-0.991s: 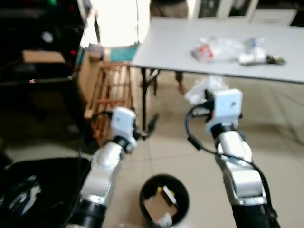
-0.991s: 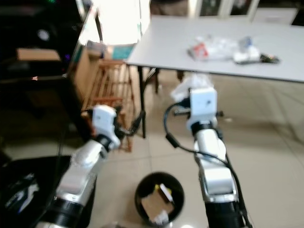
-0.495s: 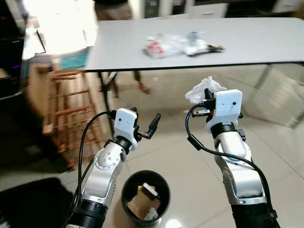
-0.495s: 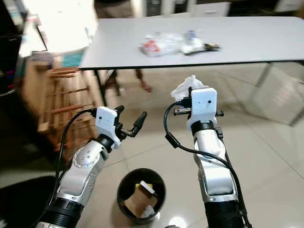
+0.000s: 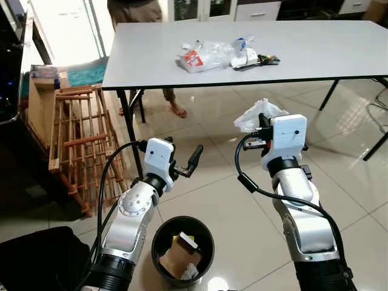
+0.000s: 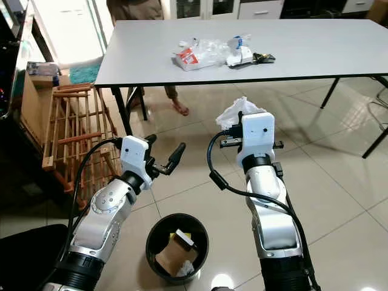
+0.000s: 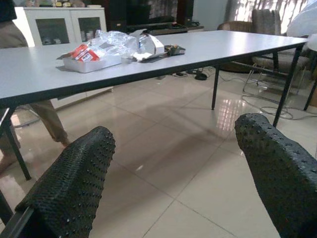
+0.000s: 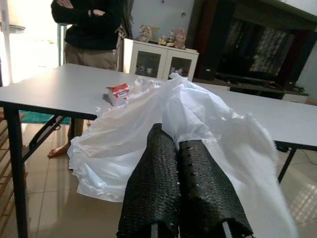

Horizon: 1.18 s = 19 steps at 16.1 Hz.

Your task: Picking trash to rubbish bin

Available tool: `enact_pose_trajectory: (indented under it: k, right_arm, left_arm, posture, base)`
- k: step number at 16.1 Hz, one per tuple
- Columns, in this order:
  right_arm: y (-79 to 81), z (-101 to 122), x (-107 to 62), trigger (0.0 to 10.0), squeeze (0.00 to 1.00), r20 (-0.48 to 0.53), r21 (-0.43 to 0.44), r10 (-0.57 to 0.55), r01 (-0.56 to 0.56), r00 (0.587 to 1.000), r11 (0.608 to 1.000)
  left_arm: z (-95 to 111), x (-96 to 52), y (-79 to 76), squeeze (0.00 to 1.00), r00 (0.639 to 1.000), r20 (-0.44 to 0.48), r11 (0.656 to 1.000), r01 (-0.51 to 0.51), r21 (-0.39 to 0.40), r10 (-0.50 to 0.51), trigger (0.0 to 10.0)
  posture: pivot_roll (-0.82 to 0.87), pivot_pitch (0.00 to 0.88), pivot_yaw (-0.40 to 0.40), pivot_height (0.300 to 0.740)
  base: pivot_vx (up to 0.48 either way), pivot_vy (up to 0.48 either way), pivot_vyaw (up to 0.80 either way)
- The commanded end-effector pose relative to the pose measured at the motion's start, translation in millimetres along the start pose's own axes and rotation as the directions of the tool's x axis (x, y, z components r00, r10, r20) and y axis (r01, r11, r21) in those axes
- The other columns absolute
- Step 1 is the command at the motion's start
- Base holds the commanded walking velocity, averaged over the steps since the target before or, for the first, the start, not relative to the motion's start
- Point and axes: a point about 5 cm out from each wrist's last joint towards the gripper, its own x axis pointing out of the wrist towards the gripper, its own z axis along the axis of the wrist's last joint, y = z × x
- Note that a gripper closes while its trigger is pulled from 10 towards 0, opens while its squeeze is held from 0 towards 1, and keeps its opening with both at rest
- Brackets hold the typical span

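Right wrist view: your right pincer has its two fingers pressed together on a crumpled white plastic bag, which billows out past the tips. From the head views the bag is held up at about chest height, forward of the robot and well short of the bench. Held that high, it hangs clear of the floor and of the cable looped beside the arm.

Your left pincer is spread wide and carries nothing; the left wrist view looks between both fingers to bare tile and the bench beyond.

The rubbish bin, black and round, stands on the floor low between the two arms, nearer the left one, with cardboard and scraps already in it. The bag is not over its mouth: it sits to the right and well above.

Judgement: the pick is done, the drop is not. You would need to bring the right pincer down and leftward over the opening before parting the fingers; light plastic may drift if let go from high up.

More wrappers lie on the bench, and a person stands behind it.
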Motion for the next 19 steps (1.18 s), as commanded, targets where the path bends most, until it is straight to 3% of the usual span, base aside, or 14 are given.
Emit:
enact_pose_trajectory:
  k: [1, 4, 19]
  right_arm:
    - [-2.7, -0.3, -0.6, 10.0, 0.0, -0.002, -0.007, -0.006, 0.006, 1.0, 1.0]
    - [-3.0, 0.6, -0.5, 10.0, 0.0, 0.001, -0.01, -0.006, 0.006, 1.0, 1.0]
    - [1.7, 1.1, -3.3, 10.0, 0.0, 0.009, -0.023, 0.016, -0.016, 1.0, 1.0]
  left_arm:
    - [1.1, 1.9, -2.1, 0.0, 1.0, -0.002, 1.0, 0.004, 0.006, -0.004, 10.0]
    - [0.3, 2.6, -1.4, 0.0, 1.0, -0.01, 1.0, -0.004, 0.015, 0.004, 10.0]
    - [0.4, 6.8, 6.4, 0.0, 0.997, -0.017, 0.996, -0.08, 0.042, 0.081, 10.0]
  posture:
    - [-0.01, 0.028, 0.001, 0.74]
    - [-0.01, 0.028, 0.001, 0.74]
    - [-0.02, 0.032, 0.017, 0.74]
  base:
    - [0.0, -0.326, 0.0]
    - [0.0, -0.326, 0.0]
    - [0.0, 0.0, 0.0]
